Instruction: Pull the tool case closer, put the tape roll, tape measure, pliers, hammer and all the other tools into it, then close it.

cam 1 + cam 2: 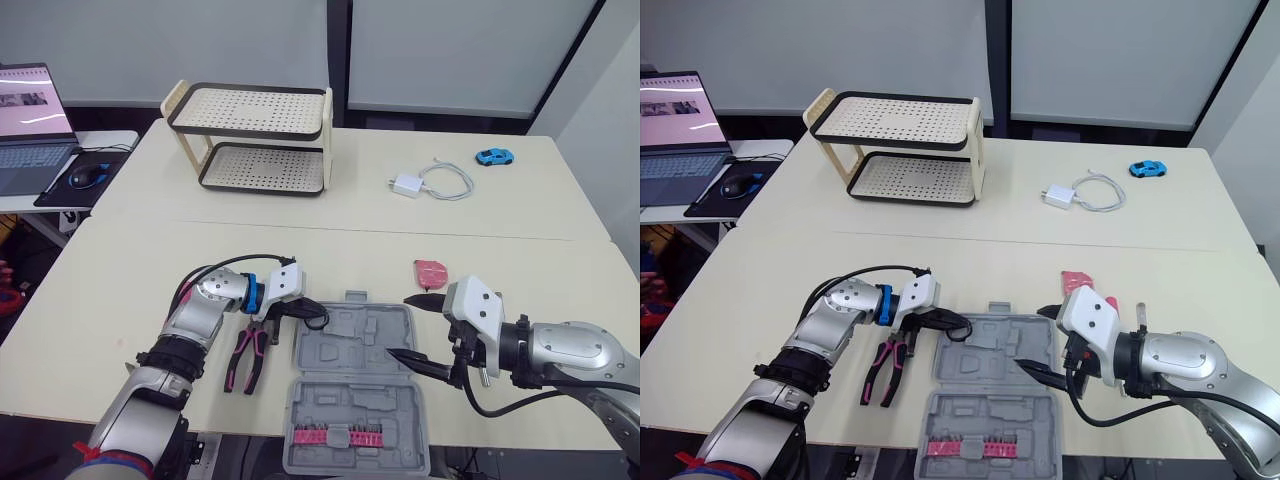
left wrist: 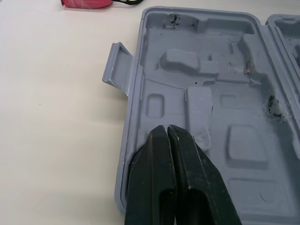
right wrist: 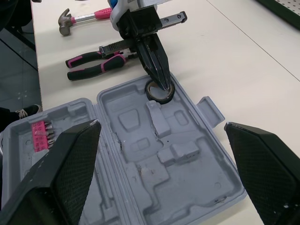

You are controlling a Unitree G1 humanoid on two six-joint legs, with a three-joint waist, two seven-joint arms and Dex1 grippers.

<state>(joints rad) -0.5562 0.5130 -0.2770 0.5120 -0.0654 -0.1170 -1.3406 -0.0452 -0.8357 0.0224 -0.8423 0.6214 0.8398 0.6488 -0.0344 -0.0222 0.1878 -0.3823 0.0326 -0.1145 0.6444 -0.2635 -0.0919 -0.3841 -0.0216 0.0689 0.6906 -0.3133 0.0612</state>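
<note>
Partly hidden stuff
the tape roll [image 3: 154,97] is partly under the left gripper [image 3: 164,84] tips, and the hammer [image 3: 79,18] handle end disappears behind it.

Cream laminate tables [image 1: 400,240]; black-rimmed two-tier perforated cream rack [image 1: 262,115] at back; pale grey wall panels [image 1: 440,55] behind; open laptop [image 1: 30,120], white side desk [image 1: 105,140], left.

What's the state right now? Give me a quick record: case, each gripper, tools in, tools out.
case: tool case open, lid lying flat toward the robot
left gripper: left gripper shut, tips at the tape roll in the case's corner; unclear whether it pinches the roll
right gripper: right gripper open, empty, over the case's right side
in case: tape roll; pink bits in the lid
outside: pliers left of the case; hammer past them; tape measure beyond the case
</note>
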